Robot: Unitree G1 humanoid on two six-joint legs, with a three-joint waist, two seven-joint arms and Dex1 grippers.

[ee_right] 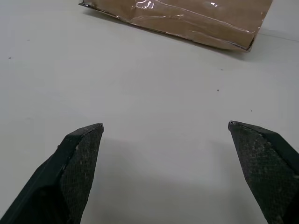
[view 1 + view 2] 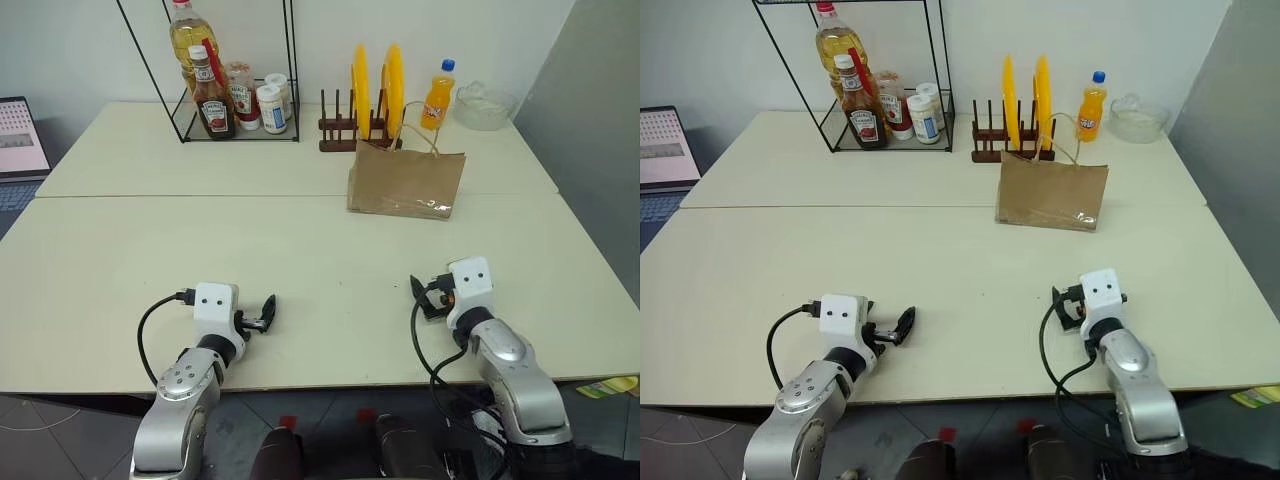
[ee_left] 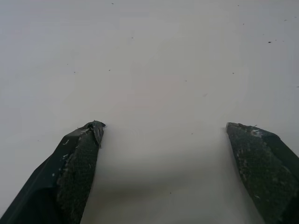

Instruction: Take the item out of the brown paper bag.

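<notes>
The brown paper bag stands upright on the far half of the cream table, its string handles looping above the rim. Its lower edge also appears in the right wrist view. The item is hidden; nothing of it shows above the bag's rim. My right gripper is open and empty over the table, straight in front of the bag and well short of it. My left gripper hovers open and empty near the table's front edge, further left. In the left wrist view its fingers frame bare tabletop.
Behind the bag stand a wooden rack with yellow plates, an orange soda bottle and a glass bowl. A wire shelf at the back holds a ketchup bottle, oil and jars. A laptop sits far left.
</notes>
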